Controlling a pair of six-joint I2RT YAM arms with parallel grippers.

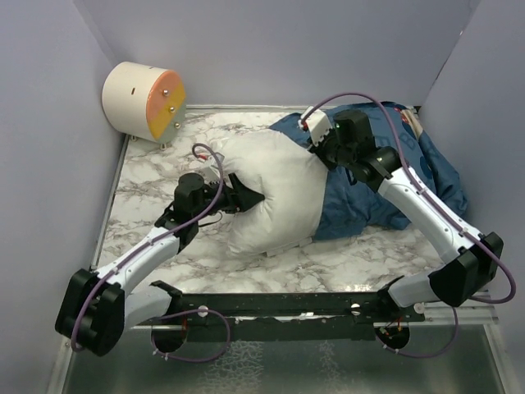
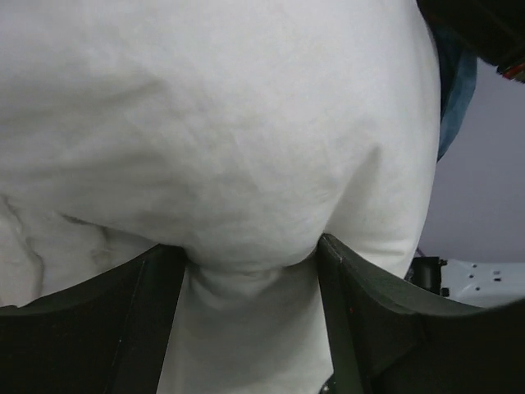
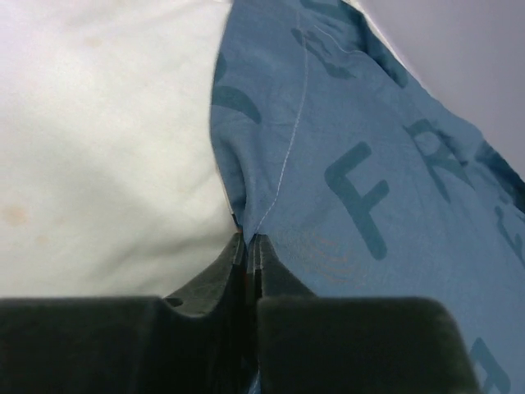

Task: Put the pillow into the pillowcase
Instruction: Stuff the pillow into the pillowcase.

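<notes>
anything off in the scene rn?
One oddity: a cream cylinder with an orange face lies on its side in the far left corner, unrelated to the pillow and pillowcase. Nothing torn or spilled.

Overhead view; two close wrist views

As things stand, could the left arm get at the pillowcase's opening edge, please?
Probably not: the pillow lies between the left gripper and the pillowcase, and its fingers are pressed around a fold of pillow.

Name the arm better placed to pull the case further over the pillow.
Right. The right gripper is pinched shut on the pillowcase edge beside the pillow; the left gripper grips only pillow.
</notes>
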